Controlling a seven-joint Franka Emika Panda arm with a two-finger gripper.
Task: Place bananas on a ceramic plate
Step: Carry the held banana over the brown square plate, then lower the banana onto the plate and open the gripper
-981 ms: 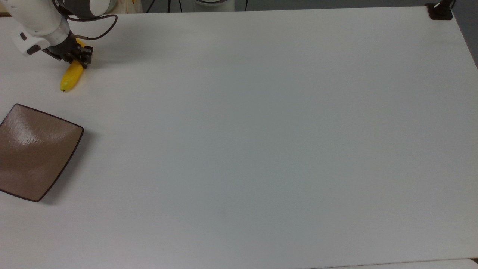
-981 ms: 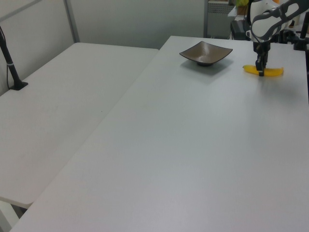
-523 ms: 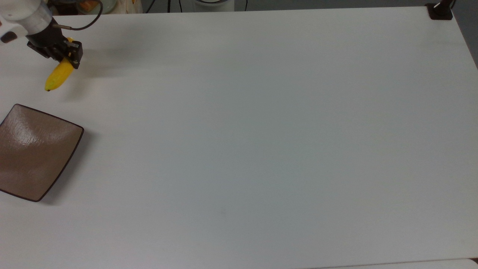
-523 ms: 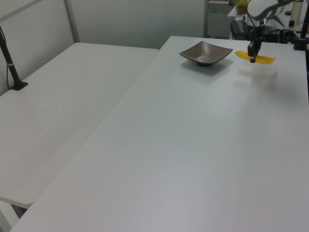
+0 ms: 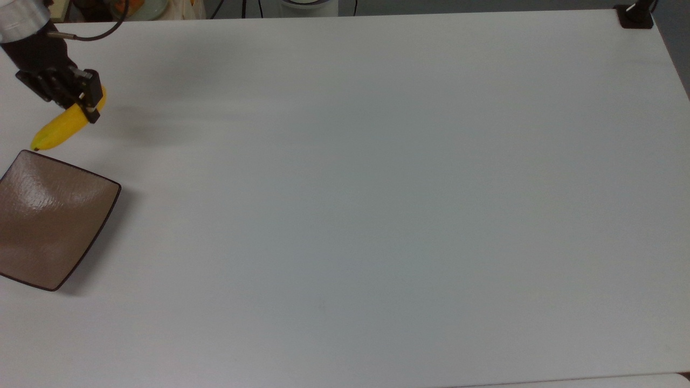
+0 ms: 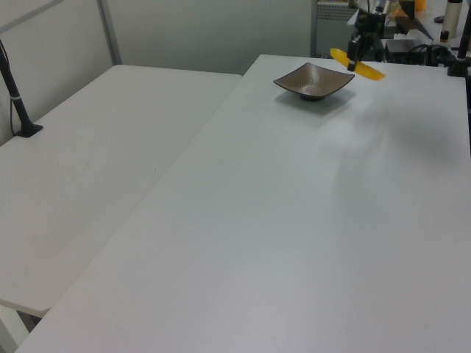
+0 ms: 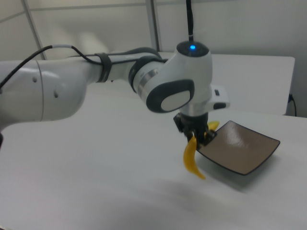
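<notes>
Carrying the banana [image 5: 60, 128] clamped in the gripper [image 5: 86, 105] at the top view's upper left, lifted off the table [image 5: 377, 188], I should travel on until it hangs over the plate [image 5: 51, 221] centre, then lower before releasing.

We look straight down on the tabletop [image 5: 377, 188] from above; both side views face it obliquely, the right one nearer, sharing the ceramic plate [image 6: 313, 79].

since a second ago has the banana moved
Yes. In the top view the banana, held in the gripper, shifted left and down toward the ceramic plate.
</notes>
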